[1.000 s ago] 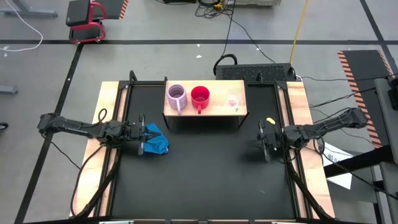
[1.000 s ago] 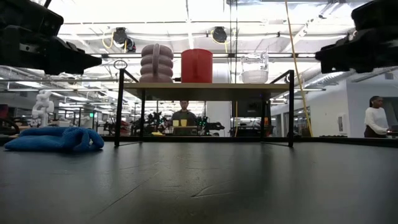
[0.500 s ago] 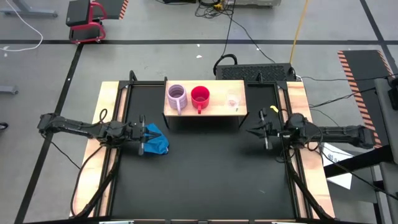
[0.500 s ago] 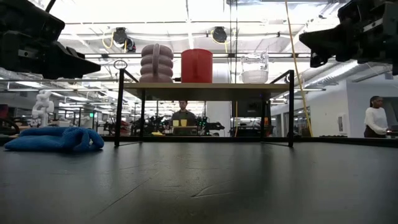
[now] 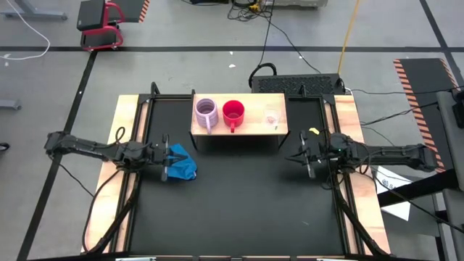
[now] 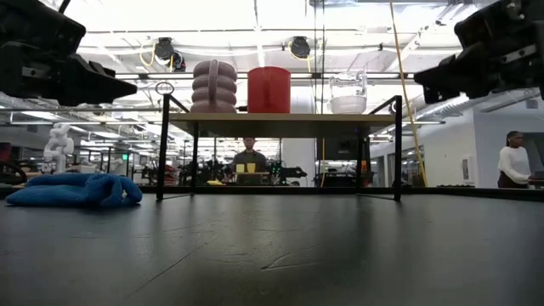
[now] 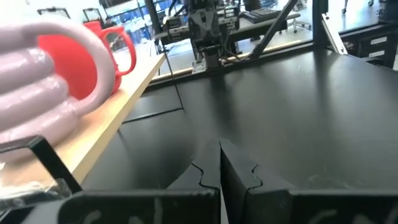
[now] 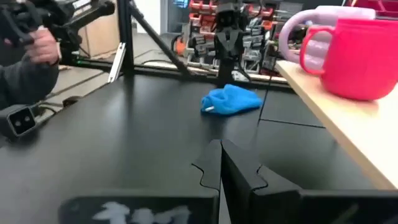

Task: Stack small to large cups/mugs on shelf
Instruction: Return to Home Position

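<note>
A pale lilac mug point(image 5: 206, 112), a red mug point(image 5: 233, 113) and a clear glass cup point(image 5: 271, 117) stand in a row, bottoms down, on the light wooden shelf point(image 5: 250, 127) at the table's far middle. They also show in the low view: the lilac mug point(image 6: 213, 86), the red mug point(image 6: 269, 89) and the glass cup point(image 6: 348, 93). My left gripper point(image 5: 166, 156) is shut and empty at the table's left, beside the blue cloth point(image 5: 181, 163). My right gripper point(image 5: 299, 158) is shut and empty at the table's right, in front of the shelf's right end.
The blue cloth lies crumpled on the black tabletop, left of the shelf, also in the low view point(image 6: 76, 189). A person's hand point(image 8: 43, 43) shows beyond the table in the right wrist view. Open black tabletop point(image 5: 239, 203) lies in front of the shelf.
My right gripper has gone a little toward the table's middle, and its arm has straightened out level, the fingers pointing toward the table's left. The cups, the shelf and my left arm have stayed where they were.
</note>
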Controlling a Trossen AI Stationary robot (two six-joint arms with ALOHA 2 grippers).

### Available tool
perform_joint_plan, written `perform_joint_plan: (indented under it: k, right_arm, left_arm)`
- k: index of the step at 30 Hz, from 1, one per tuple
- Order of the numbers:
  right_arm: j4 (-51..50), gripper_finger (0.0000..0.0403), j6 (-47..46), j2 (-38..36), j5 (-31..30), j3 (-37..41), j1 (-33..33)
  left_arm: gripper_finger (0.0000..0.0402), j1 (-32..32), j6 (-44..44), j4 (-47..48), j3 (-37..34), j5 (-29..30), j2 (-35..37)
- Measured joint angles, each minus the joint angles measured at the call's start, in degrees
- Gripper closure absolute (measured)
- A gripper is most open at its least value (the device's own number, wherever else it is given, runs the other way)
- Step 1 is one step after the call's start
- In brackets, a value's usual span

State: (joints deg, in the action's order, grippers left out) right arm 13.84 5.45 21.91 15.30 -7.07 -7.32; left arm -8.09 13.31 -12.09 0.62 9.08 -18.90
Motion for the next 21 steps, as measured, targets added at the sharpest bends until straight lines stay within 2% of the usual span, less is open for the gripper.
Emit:
perform_joint_plan:
  k: [8,21]
  right_arm:
    - [-3.34,0.0403,2.20,-3.98,-0.05,-0.07,1.08]
    - [-9.30,0.0403,2.58,-16.63,0.29,-0.15,1.08]
  left_arm:
    - [0.0401,-3.87,1.76,1.04,0.00,3.12,3.60]
    - [0.0401,-12.60,4.15,6.85,0.00,14.33,12.69]
